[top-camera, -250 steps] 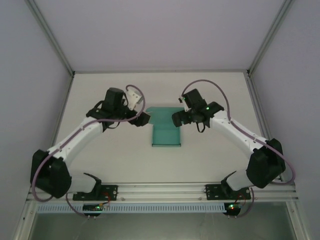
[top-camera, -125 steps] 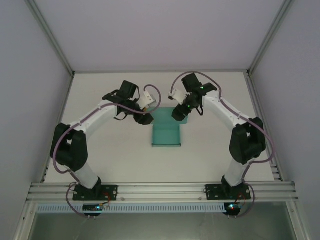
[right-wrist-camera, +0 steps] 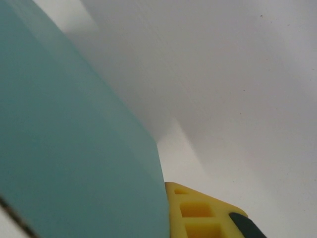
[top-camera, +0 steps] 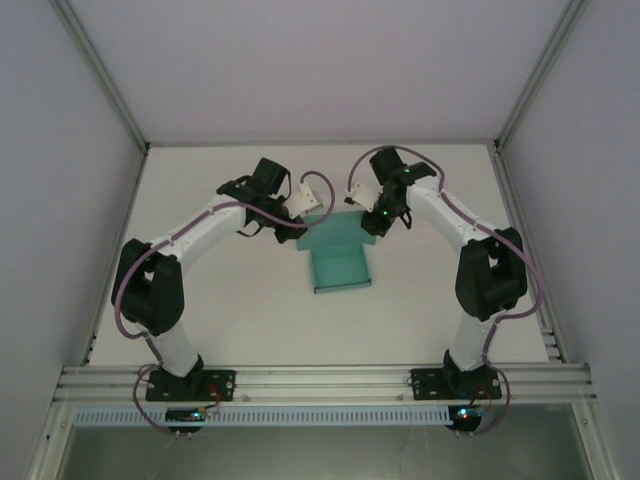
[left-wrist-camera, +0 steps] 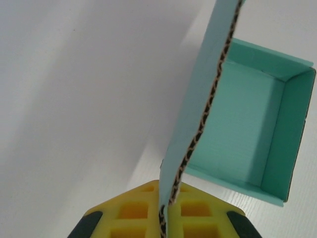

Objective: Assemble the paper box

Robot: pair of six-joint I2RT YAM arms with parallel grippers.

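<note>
Both arms have drawn in since a second ago, when their elbows sprawled wide, and the paper box (top-camera: 340, 265) has slid a little toward my right and twisted, so its near edge now runs on a slant instead of square to the rail.

From the top camera I see the box lying mid-table (top-camera: 220, 310), between the two wrists. The left gripper (top-camera: 297, 226) sits at the box's far left corner and the right gripper (top-camera: 371, 222) at its far right corner, both touching the teal card. Half a second ago both were a shade further left.

On the left wrist camera, the box's tray part (left-wrist-camera: 242, 134) is open toward me, with raised walls on three sides, a plain teal floor and no contents that I can make out. A flap stands up edge-on, its corrugated core showing, and runs straight down between the two yellow pads (left-wrist-camera: 129, 215). The jaws are closed narrow on that flap.

On the right wrist camera, a large teal panel of the box (right-wrist-camera: 64, 139) leans across the left half, with white table behind it. One yellow pad (right-wrist-camera: 198, 213) lies against the panel's face at its lower edge. The other finger is hidden behind the card, so I cannot tell whether this gripper is clamped or merely resting against it.
</note>
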